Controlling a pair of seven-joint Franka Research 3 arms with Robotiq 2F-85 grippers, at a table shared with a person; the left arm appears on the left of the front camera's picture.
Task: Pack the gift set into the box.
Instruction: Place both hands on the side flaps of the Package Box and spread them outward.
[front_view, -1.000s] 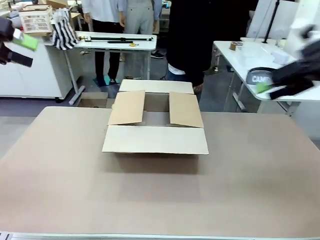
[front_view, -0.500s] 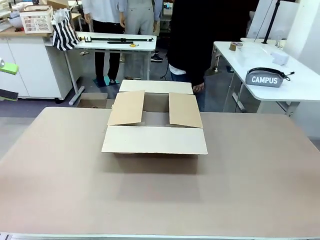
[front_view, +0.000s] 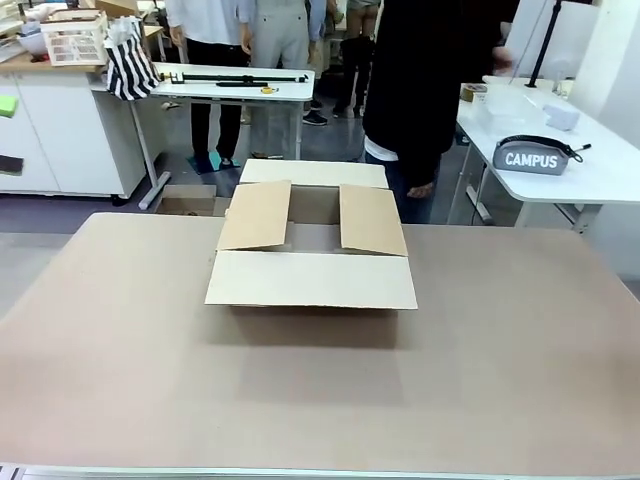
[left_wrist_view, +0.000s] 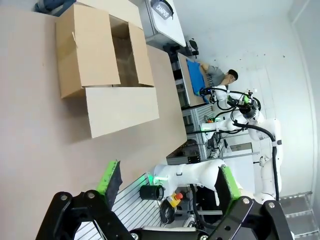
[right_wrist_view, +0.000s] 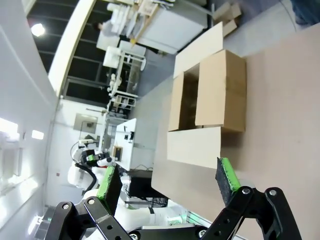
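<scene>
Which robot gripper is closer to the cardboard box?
Left, probably, though barely. The left gripper hangs open at the front view's left edge, off to the left of the cardboard box. The right gripper, also open, views the box from far away.

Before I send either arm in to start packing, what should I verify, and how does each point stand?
1. Flaps of the box open: ok, all four folded outward.
2. Box interior free: ok for the part that can be seen.
3. Left gripper open and empty: ok.
4. Right gripper open and empty: ok.
5. Person clear of the box: ok, standing behind it, hand apart from it.
6. Gift set located: cannot tell.
</scene>
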